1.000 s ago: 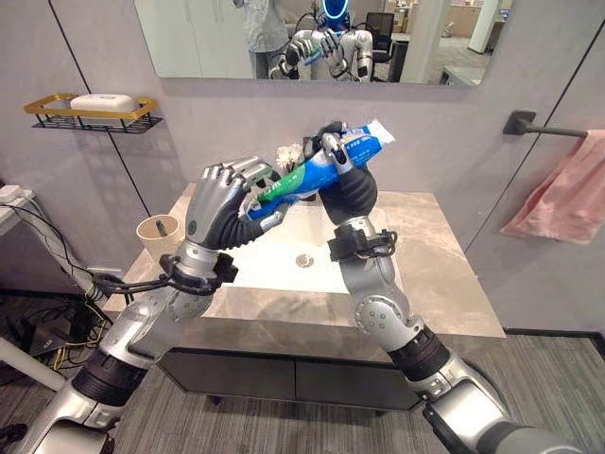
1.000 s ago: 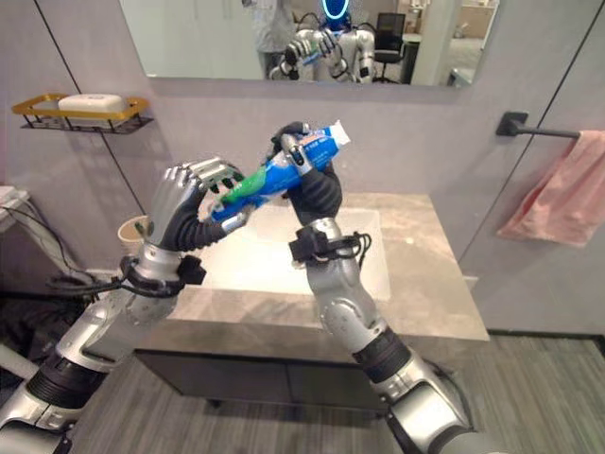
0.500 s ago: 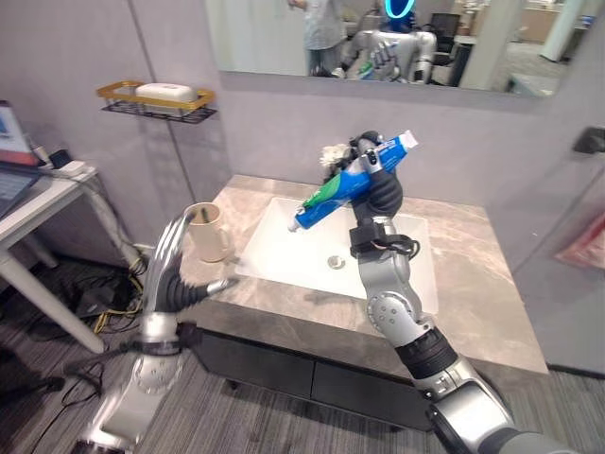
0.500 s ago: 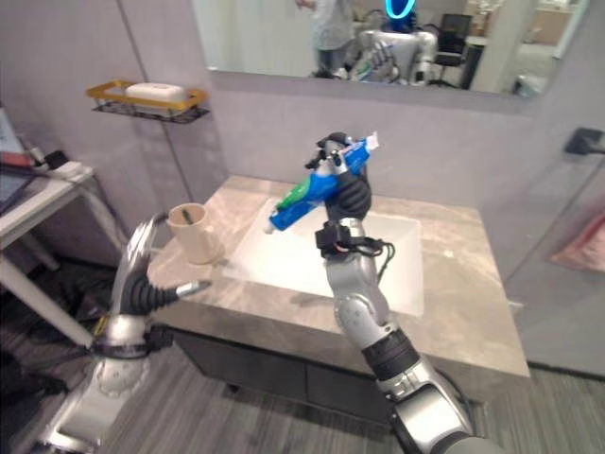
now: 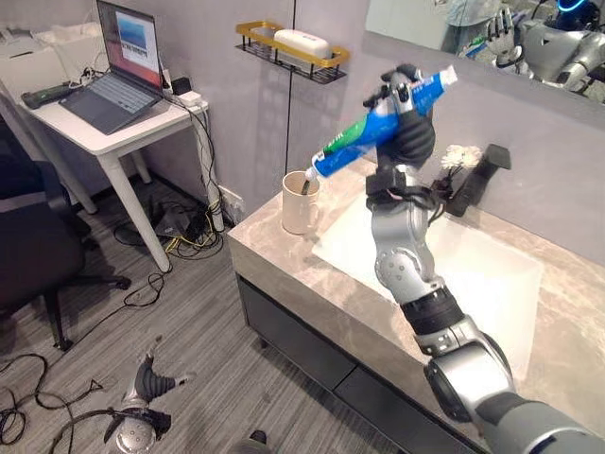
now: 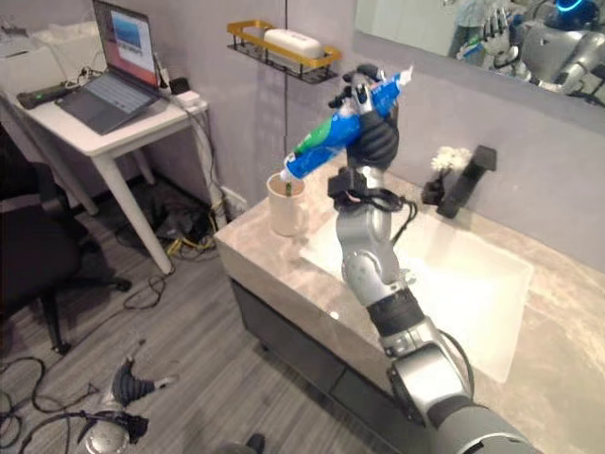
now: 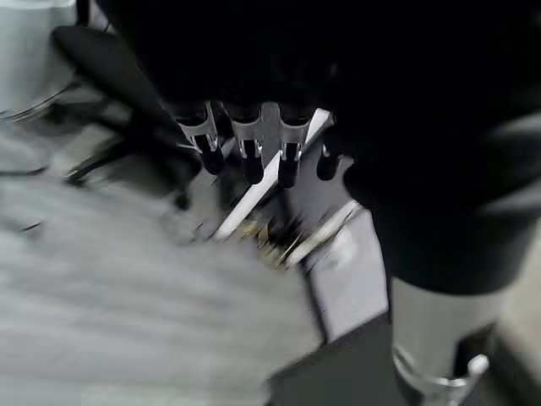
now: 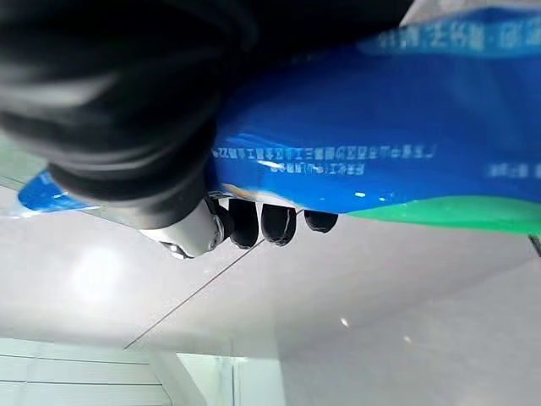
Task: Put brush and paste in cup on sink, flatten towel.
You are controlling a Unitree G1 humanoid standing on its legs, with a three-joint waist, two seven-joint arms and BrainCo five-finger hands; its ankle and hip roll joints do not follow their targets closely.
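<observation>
Paste (image 5: 383,128): gripped by right hand (image 5: 408,132), now poised over cup (image 5: 301,202).
Left hand (image 5: 151,383): released, dropped low, fingers relaxed.

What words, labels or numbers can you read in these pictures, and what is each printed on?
Toothpaste tube, gripped in the right hand: a row of small white print along its blue side, too blurred to read.
Laptop on the white desk: its screen is lit, but anything on it is too small to read.
No other legible text.
</observation>
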